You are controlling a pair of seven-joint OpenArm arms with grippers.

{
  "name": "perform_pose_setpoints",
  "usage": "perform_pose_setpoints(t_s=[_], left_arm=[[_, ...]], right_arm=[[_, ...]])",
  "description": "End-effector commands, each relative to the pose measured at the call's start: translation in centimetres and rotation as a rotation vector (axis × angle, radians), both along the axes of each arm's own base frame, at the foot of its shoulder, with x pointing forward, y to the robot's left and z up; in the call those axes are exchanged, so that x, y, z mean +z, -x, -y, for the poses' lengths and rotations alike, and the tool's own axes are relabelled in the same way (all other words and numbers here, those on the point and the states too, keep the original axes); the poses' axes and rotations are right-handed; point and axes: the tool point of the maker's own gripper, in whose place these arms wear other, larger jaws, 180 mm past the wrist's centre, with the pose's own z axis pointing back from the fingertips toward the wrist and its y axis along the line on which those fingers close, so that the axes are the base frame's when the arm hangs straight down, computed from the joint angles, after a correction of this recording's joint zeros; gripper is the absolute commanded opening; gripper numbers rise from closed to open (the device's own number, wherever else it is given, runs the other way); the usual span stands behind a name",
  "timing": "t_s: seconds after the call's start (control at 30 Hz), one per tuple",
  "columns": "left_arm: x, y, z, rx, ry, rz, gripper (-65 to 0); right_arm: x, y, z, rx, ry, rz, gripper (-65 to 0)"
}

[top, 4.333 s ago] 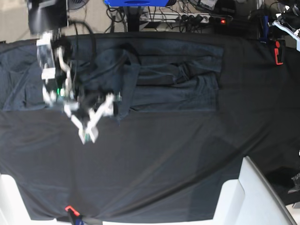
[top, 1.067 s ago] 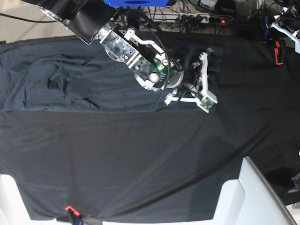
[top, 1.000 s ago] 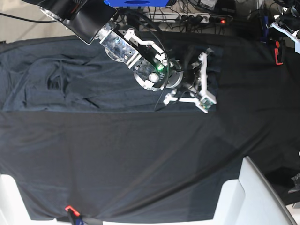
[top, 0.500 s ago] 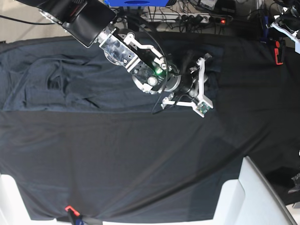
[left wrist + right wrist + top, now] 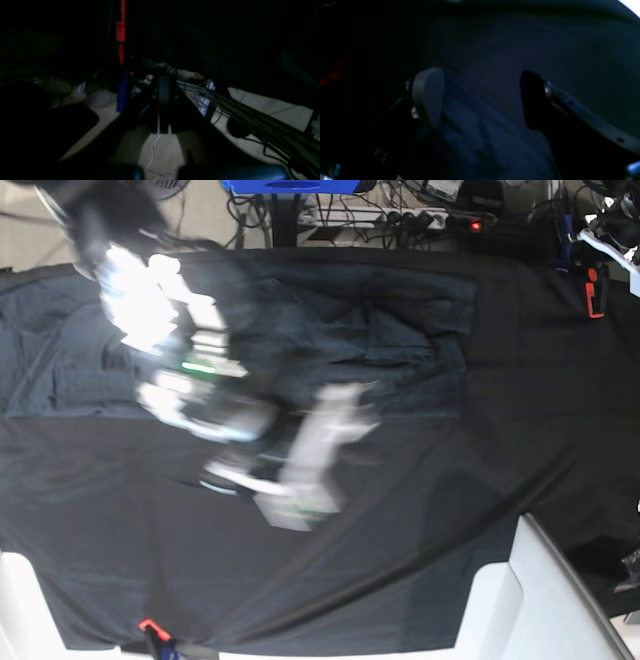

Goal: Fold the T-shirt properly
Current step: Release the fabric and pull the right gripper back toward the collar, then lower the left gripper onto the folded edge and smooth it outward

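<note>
T-shirt (image 5: pixel 380 345) in dark charcoal knit lies along the far half of the tabletop, rumpled, its right end squared off near the far right corner and its left end spreading wide toward the far left edge; it looks partly doubled over but not yet a tidy packet. It rests on a larger black cloth (image 5: pixel 420 510) that covers the whole tabletop, a shade darker than the shirt, which makes the hem line across the middle the clearest guide to where garment ends and cover begins.

Right claw (image 5: pixel 300 480) appears only as a motion smear above the near-middle of the black cloth, clear of the shirt. In the right wrist view its 2 fingers (image 5: pixel 428 96) stand well apart with nothing pinched between them, only blue-grey fabric (image 5: pixel 480 130) below, so it reads as released, most likely to let a carried edge settle flat.

Left claw (image 5: pixel 163 130) is parked off the tabletop's far right side, its wrist view dark and aimed at floor and cables (image 5: pixel 250 110); its jaws are clenched on nothing, seemingly kept out of the way while 1 arm works.

White chair-like shapes (image 5: pixel 540 600) sit at the near edge, and a red clamp (image 5: pixel 596 290) marks the far right corner.
</note>
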Motion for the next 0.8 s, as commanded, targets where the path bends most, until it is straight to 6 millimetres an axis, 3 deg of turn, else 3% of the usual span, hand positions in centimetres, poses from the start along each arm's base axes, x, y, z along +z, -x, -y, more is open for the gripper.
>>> perform_pose_setpoints(t_s=[0.0, 0.07, 0.2, 0.37, 0.53, 0.77], left_arm=[[1.4, -1.0, -0.2, -0.050, -0.026, 0.040, -65.0], [1.6, -2.3, 1.7, -0.130, 0.006, 0.091, -65.0], [1.5, -4.4, 3.2, -0.115, 0.056, 0.161, -36.9], [0.1, -8.1, 8.9, -0.190, 0.170, 0.221, -1.3], [-1.0, -11.5, 14.3, -0.306, 0.274, 0.239, 0.0], [-5.3, -12.1, 15.2, -0.230, 0.399, 0.172, 0.0]], right_arm=[[0.8, -0.3, 1.1, -0.042, -0.047, 0.029, -21.9], [-0.6, 0.2, 4.2, -0.139, -0.052, 0.011, -21.0], [-4.2, 2.7, 7.8, -0.231, -0.026, -0.068, -21.0], [-8.3, 5.3, 8.6, -0.226, 0.016, -0.162, -21.2], [-10.3, 6.5, 9.0, -0.236, 0.026, -0.205, -21.2], [-11.1, 6.9, 9.4, -0.238, 0.039, -0.226, -21.5]])
